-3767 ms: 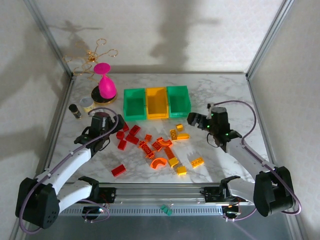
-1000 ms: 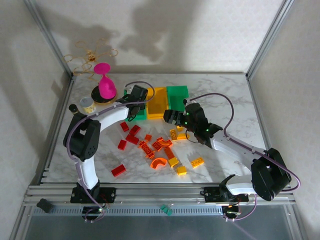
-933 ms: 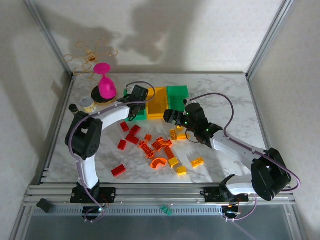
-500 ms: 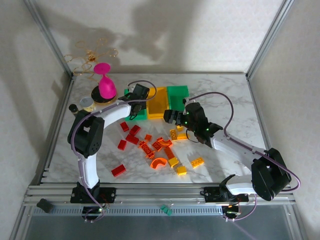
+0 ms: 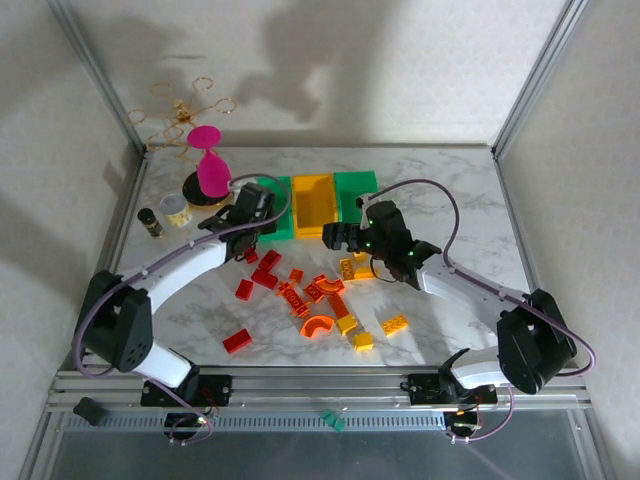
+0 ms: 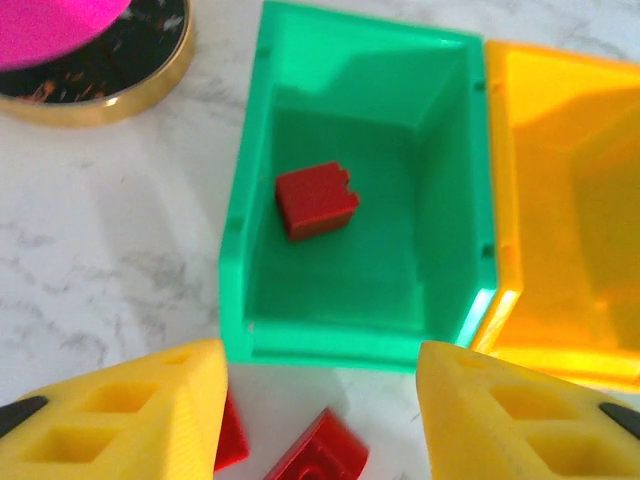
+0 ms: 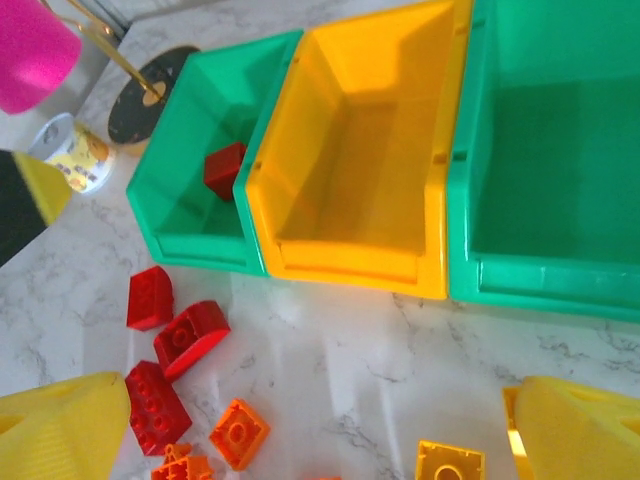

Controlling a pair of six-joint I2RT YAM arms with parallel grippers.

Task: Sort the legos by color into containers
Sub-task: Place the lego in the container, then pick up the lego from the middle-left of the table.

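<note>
L gripper [image 6: 320,405] jaws apart, empty, just near of left green bin [image 6: 236,250]; one red brick [image 6: 315,200] inside. R gripper [image 7: 310,425] wide apart, empty. Other legos [image 5: 318,292] loose on table [image 5: 460,200]. Prob. light, stiff, slick: pinch flat sides.

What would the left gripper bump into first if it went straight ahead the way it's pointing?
Probably the left green bin: the left gripper points right at it. It would likely hit the near wall or go in toward the red lego inside; the depth is hard to judge.
</note>
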